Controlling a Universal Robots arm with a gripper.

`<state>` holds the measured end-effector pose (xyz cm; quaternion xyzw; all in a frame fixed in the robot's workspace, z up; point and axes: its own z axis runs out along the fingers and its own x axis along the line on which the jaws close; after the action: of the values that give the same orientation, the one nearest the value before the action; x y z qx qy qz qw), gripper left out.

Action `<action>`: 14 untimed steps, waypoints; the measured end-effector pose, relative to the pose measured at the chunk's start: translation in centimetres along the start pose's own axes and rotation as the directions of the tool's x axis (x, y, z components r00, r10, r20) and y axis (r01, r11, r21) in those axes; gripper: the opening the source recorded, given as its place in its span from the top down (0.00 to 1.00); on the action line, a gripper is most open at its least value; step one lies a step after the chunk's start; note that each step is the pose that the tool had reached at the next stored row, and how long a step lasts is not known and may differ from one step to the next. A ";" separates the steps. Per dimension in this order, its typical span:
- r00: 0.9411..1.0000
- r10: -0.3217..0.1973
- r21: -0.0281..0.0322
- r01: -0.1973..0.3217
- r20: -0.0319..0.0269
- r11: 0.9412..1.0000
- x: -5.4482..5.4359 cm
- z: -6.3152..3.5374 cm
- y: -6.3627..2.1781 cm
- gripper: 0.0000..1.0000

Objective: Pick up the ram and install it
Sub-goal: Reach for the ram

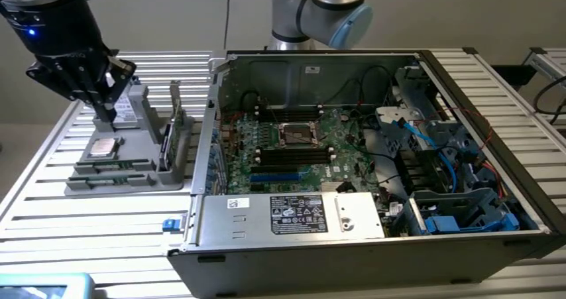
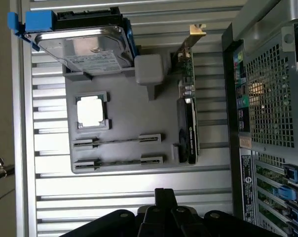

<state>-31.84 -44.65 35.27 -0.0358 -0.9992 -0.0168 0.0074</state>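
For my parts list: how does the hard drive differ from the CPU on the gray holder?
The hard drive is much larger than the CPU. The drive leans tilted, with a blue bracket; the CPU lies flat in a square recess. Both are silver and sit on the holder.

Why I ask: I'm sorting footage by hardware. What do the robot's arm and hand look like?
The arm has silvery-grey rounded joints with pale blue caps. The hand is black throughout: a thick cylindrical body bearing a small glowing blue light, ending in chunky, segmented black fingers.
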 end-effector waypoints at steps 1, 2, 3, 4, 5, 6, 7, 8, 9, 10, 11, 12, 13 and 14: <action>1.000 0.000 0.000 0.000 0.000 1.000 0.2 0.06 -0.01 0.89; 1.000 0.000 0.000 0.000 0.000 1.000 0.3 0.10 -0.03 0.89; 1.000 0.000 0.000 0.000 0.000 1.000 0.5 0.14 -0.04 0.89; 1.000 -0.001 0.000 0.001 0.000 1.000 0.7 0.18 -0.06 0.89; 1.000 -0.002 0.000 0.002 0.000 1.000 0.9 0.23 -0.07 0.89; 1.000 -0.003 0.000 0.003 0.000 1.000 1.0 0.30 -0.08 0.89; 1.000 -0.005 0.000 0.005 0.000 1.000 1.2 0.36 -0.10 0.89; 1.000 -0.007 0.000 0.007 -0.001 1.000 1.4 0.44 -0.11 0.89; 1.000 -0.010 0.000 0.010 -0.001 1.000 1.6 0.52 -0.10 0.89; 1.000 -0.013 0.000 0.013 -0.001 1.000 1.7 0.60 -0.10 0.89; 1.000 -0.016 0.000 0.016 -0.001 1.000 1.9 0.68 -0.07 0.89; 1.000 -0.021 0.001 0.021 -0.001 1.000 2.0 0.75 0.00 0.89; 1.000 -0.025 0.001 0.025 -0.001 1.000 2.1 0.80 0.06 0.89; 1.000 -0.030 0.001 0.030 -0.001 1.000 2.2 0.85 0.13 0.89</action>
<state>-34.06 -44.33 34.46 -0.0206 -0.9996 -0.0163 0.0078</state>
